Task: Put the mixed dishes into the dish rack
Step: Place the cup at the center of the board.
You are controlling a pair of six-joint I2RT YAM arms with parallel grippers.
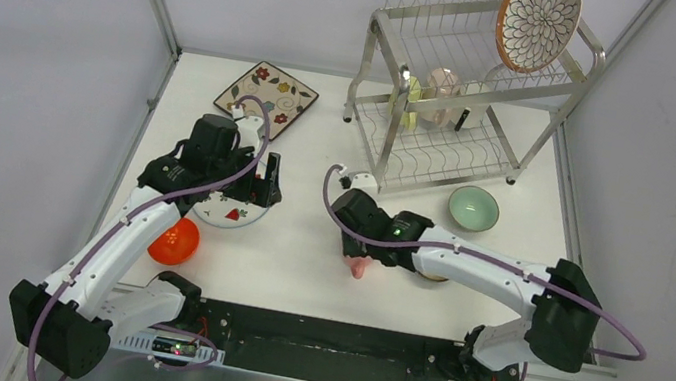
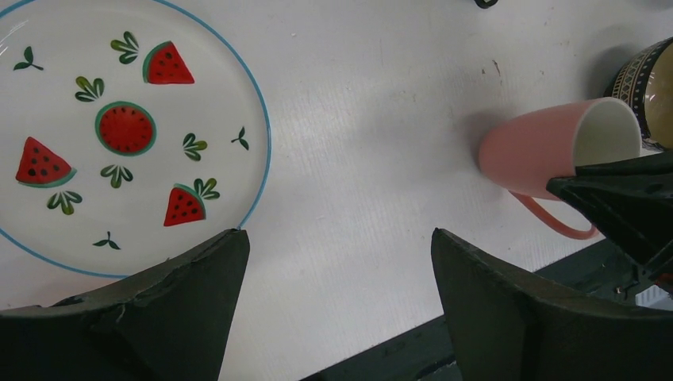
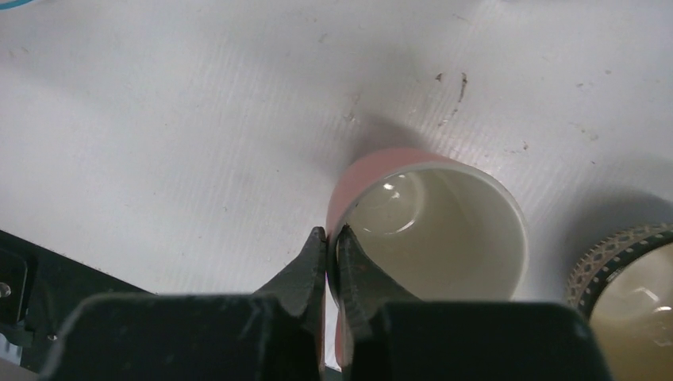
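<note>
Right gripper (image 3: 333,248) pinches the pink cup (image 3: 432,230) by its rim.
The cup is upright, in front of the dish rack (image 1: 456,117); the left gripper (image 2: 337,305) is spread wide over a watermelon plate (image 2: 119,135).

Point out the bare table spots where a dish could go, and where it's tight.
Bare table lies between the square plate and the rack, and nearer, between the watermelon plate and the pink cup. It is tight on the right: rack, mint bowl and right arm sit close.

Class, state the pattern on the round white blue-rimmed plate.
Round white blue-rimmed plate: red watermelon slices with green leaves; left wrist view.
</note>
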